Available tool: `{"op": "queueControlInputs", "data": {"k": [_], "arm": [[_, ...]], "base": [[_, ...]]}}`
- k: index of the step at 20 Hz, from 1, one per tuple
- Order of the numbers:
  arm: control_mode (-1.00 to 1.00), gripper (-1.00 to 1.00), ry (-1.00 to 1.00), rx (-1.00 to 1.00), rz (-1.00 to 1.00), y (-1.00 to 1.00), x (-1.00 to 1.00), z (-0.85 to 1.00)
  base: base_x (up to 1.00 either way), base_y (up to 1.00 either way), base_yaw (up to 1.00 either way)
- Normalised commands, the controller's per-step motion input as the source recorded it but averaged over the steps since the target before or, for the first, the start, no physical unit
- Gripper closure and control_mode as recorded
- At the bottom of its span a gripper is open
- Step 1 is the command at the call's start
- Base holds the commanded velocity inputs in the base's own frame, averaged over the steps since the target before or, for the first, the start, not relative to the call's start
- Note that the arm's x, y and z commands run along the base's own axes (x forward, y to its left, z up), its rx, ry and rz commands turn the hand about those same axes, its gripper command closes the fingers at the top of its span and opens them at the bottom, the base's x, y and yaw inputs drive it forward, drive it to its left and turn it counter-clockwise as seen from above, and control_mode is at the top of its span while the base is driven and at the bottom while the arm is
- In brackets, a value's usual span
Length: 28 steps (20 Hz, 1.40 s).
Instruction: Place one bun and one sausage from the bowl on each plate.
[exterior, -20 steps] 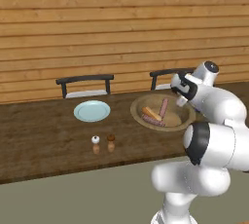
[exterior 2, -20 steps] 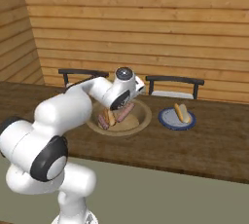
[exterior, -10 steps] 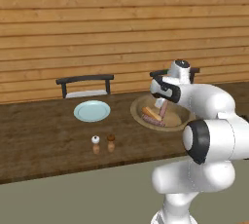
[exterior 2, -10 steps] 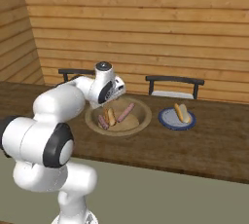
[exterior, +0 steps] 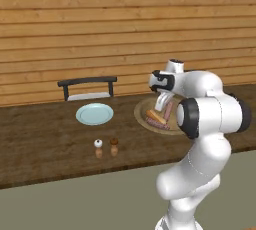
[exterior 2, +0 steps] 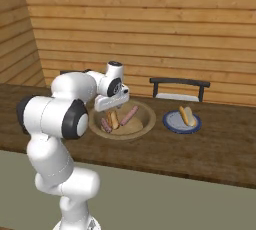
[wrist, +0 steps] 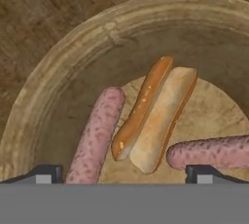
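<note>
You've got the gripper (wrist: 124, 172) hanging over the wooden bowl (wrist: 53, 72), jaws spread wide w/ nothing between them; in the hand view one tip (wrist: 46, 173) sits beside the near sausage and the other tip (wrist: 204, 173) is by the second one, so the bun falls roughly in the middle. That lineup reads like a setup for grabbing the bun, prob. why the hand is centred there.

Inside the bowl: a split hot-dog bun (wrist: 155, 116) lying diagonal, a pink sausage (wrist: 97, 135) touching its crust side, and another sausage (wrist: 214, 152) near the bun's lower end, running out of frame. From the right base view the bowl (exterior 2: 145, 124) holds the same trio, bun (exterior 2: 114, 119) between sausages.

Plates: the pale blue plate (exterior: 94, 114) sits well apart from the bowl (exterior: 142, 111) on the side away from the arm, bare, so it needs both items. The other plate (exterior 2: 172, 122) sits just beside the bowl on the opposite side and carries a bun (exterior 2: 187, 116); can't tell if a sausage lies w/ it, too small.

Salt & pepper shakers (exterior: 106, 147) stand near the table's front edge, out of the direct bowl-to-plate path, prob. no obstacle.

Your next move, as I judge it: lower straight down, close across the bun's narrow width. Risk: the touching sausage could get nudged or pinched along w/ it.
</note>
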Motion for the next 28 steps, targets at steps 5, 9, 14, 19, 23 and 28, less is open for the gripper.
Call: {"op": "queueControlInputs", "data": {"k": [5, 9, 14, 19, 23, 28], "arm": [[-1.0, -1.0, -0.05, 0.04, -0.12, 0.24, 0.16, -0.2], [-1.0, -1.0, 0.0, 0.0, -0.08, 0.11, 0.16, -0.41], [-1.0, -1.0, -0.02, 0.0, -0.09, 0.04, 0.39, -0.25], [-1.0, -1.0, 0.0, 0.05, -0.11, 0.0, 0.32, -0.22], [-1.0, -1.0, 0.0, 0.05, -0.06, 0.0, 0.03, -0.31], [-1.0, -1.0, 0.0, 0.02, -0.04, 0.0, 0.0, -0.45]], "base": [[0.0, 0.0, 0.0], [0.0, 0.0, 0.0], [0.0, 0.0, 0.0], [0.0, 0.0, 0.0], [0.0, 0.0, 0.0], [0.0, 0.0, 0.0]]}}
